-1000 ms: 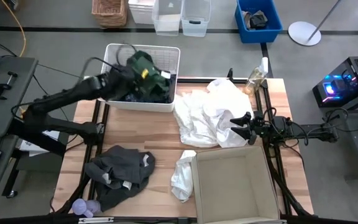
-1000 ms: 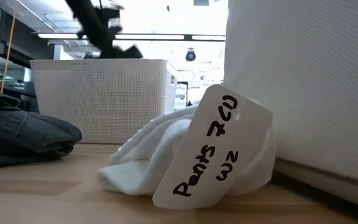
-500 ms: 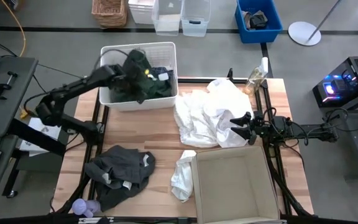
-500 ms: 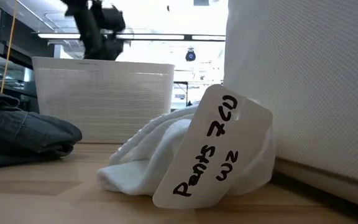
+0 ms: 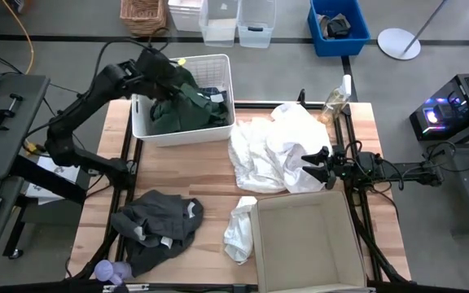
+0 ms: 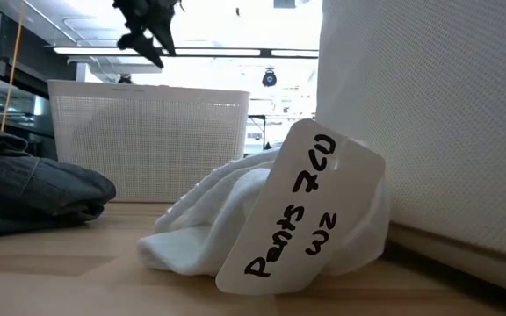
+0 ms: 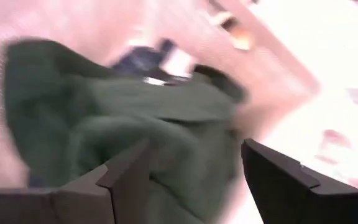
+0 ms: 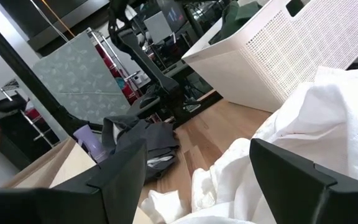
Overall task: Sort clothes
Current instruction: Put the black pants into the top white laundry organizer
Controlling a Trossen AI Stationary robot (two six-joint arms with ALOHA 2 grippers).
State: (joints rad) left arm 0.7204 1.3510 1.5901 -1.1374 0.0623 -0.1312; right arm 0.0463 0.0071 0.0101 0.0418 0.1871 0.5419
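Wooden tabletop carried a white garment whose tag read "Pants 7", then unclear marks, and "W2". Left gripper hung spread and unladen above the dark green piece in the basket; right gripper stood parted beside the white pile.

Overhead, table-level — both sharing basket

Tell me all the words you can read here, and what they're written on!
"Pants 7(1)" on the white tag leaning against the small white garment; the digits are unclear.
"W2" below it on that tag.
No other readable writing appears.
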